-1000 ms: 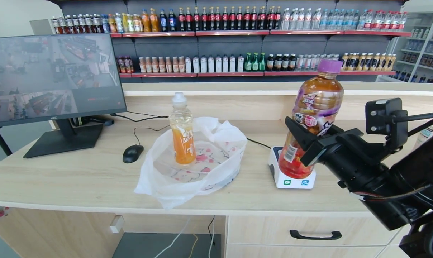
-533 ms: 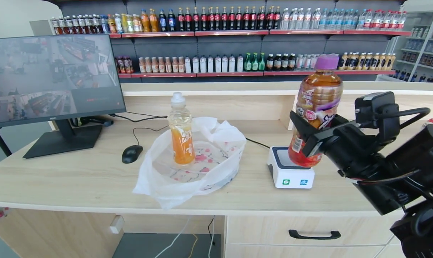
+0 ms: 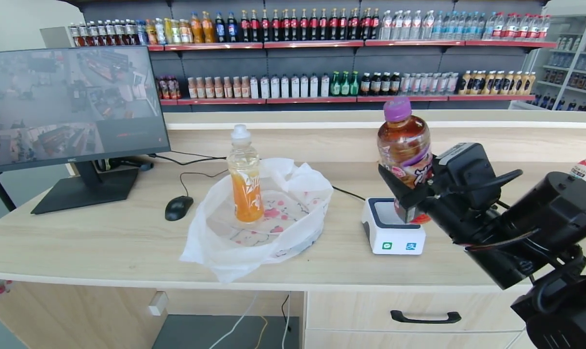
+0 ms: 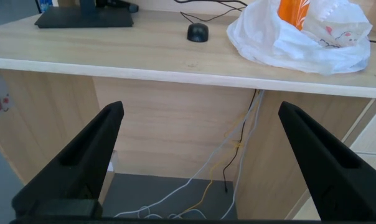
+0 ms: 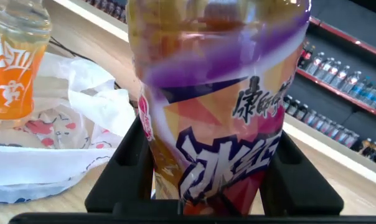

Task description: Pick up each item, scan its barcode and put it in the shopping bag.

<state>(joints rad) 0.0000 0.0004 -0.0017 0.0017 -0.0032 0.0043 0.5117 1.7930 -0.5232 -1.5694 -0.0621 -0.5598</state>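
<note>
Here, the right tool (image 3: 407,195) clamps a purple-capped tea bottle (image 3: 403,140) by the scanner (image 3: 392,235); the left tool (image 4: 200,155) gapes before the worktop (image 4: 144,50).

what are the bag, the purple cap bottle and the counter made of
shopping bag: thin plastic film, likely; translucent white, crumpled, pink flower print.
purple-capped bottle: clear glossy plastic by the look; brown drink shows through, printed label.
counter: pale matt wood grain; solid wood or laminate, cannot tell.
</note>
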